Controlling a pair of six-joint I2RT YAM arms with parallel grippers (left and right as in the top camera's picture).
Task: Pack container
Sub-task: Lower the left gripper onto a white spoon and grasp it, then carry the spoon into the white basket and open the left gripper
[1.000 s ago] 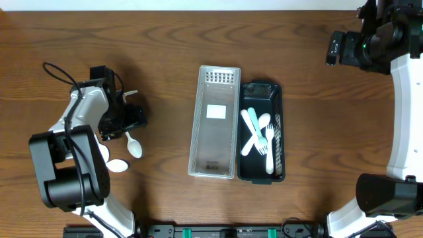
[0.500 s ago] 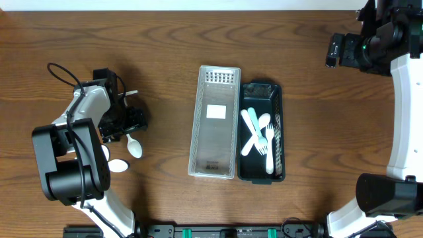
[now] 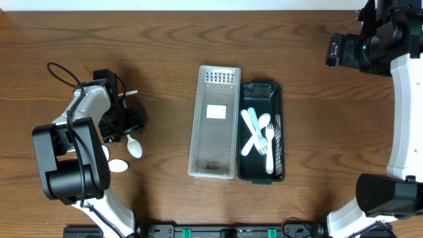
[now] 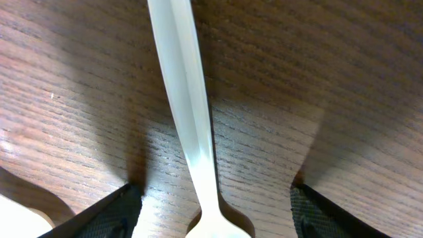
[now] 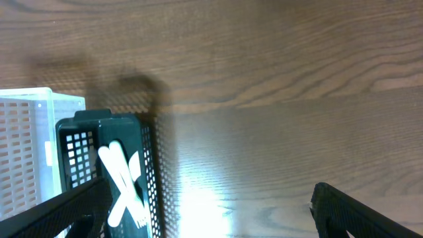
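A black perforated container (image 3: pixel 277 92) holds several white and pale blue plastic utensils (image 3: pixel 258 135). A clear empty container (image 3: pixel 215 122) lies beside it on its left. My left gripper (image 3: pixel 127 122) is open, low over the table, its fingers on either side of a white spoon (image 3: pixel 133 147). In the left wrist view the spoon's handle (image 4: pixel 188 112) runs between the two open fingers (image 4: pixel 215 211). A second white spoon (image 3: pixel 117 165) lies nearby. My right gripper (image 5: pixel 211 211) is open and empty, high at the far right; its view shows the black container (image 5: pixel 149 175).
A black cable (image 3: pixel 63 71) loops by the left arm. The clear container's corner shows in the right wrist view (image 5: pixel 33 152). The table is dark wood (image 3: pixel 165 46).
My left gripper has shifted slightly and settled lower around the white spoon. The right arm has not moved.
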